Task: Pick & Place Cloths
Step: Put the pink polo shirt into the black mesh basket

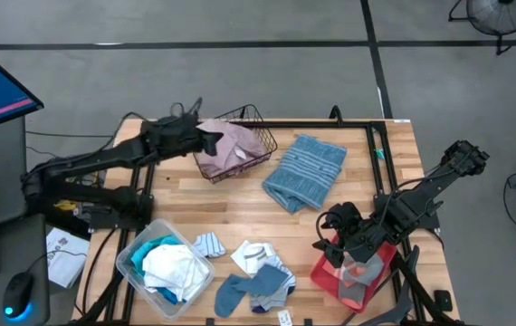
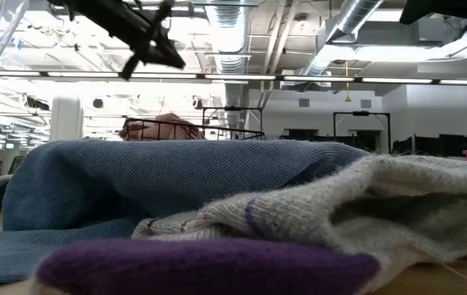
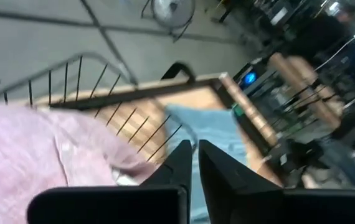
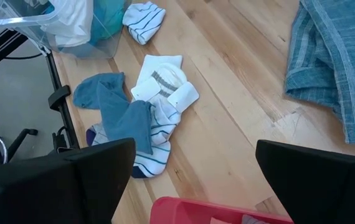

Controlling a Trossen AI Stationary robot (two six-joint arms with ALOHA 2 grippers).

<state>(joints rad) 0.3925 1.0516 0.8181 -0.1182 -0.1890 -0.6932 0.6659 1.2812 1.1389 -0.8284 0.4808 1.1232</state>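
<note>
On the wooden table (image 1: 240,204), the grey-blue striped towel (image 1: 305,170) lies folded near the middle, just beside the black wire basket (image 1: 240,138) holding the dusty pink shirt (image 1: 226,148). White and turquoise cloths fill a clear plastic bin (image 1: 163,265), with socks (image 1: 256,276) heaped nearby. The left gripper (image 1: 211,136) hovers over the shirt, fingers pressed together and empty. The right gripper (image 1: 339,237) hangs spread wide above the red tray (image 1: 326,276).

pink shirt (image 1: 226,145): crumpled, far side | striped towel (image 1: 306,170): folded, mid-table | socks (image 1: 256,281): heaped, near edge
</note>
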